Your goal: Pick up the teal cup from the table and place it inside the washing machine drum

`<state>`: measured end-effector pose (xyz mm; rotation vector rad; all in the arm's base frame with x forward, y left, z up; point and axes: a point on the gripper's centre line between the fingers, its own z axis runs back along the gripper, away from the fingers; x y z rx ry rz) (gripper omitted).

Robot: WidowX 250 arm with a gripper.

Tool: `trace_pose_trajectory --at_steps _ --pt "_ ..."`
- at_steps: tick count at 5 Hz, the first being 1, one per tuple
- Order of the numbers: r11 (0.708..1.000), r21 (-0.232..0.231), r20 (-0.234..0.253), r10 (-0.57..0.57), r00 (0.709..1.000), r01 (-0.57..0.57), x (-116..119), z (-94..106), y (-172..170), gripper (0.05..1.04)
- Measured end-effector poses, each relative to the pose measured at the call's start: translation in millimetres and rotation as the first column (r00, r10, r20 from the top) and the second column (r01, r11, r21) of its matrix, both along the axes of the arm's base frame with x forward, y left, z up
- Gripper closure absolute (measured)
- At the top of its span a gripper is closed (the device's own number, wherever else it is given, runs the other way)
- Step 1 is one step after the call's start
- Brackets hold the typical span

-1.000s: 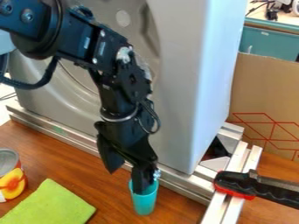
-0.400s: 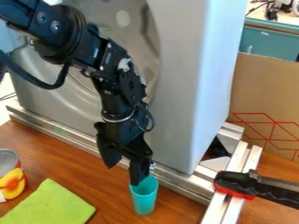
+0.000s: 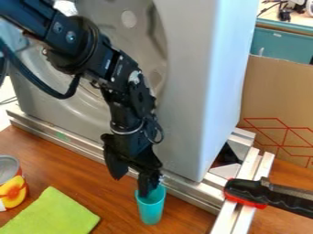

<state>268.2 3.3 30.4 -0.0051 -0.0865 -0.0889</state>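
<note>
The black gripper hangs down over the wooden table in the lower middle of the view, its fingers spread apart. One finger dips into the mouth of a teal cup, and its tip is hidden behind the rim. The other finger is outside the cup, up and to the left. The cup stands upright on the table. To its left lies a flat lime-green cloth, and a can with a fruit label stands at the left edge.
A tall grey panelled block rises behind the gripper. Metal rails run along its base. A black-and-red clamp juts in from the right, before a cardboard sheet.
The upper arm has shifted right and down. The gripper rose slightly at the cup's rim, then sank a little; the cup has not visibly moved.
</note>
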Motion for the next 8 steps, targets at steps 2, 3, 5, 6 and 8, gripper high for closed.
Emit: trace_pose_trajectory --at_steps 2,3,5,6,8 --pt "1.0 -0.019 -0.003 0.023 1.0 -0.023 7.4 -16.3 -2.6 0.083" --pt "0.999 -0.019 -0.017 0.034 0.999 -0.035 6.5 -23.6 -2.9 0.121" --pt "0.999 -0.024 -0.028 0.048 0.998 -0.048 1.8 -26.9 -3.3 0.698" --pt "0.998 -0.034 -0.03 0.048 0.998 -0.049 1.5 -26.4 -4.9 0.908" --pt "0.998 -0.004 0.004 0.069 0.998 -0.069 -0.6 -8.5 -2.3 0.973"
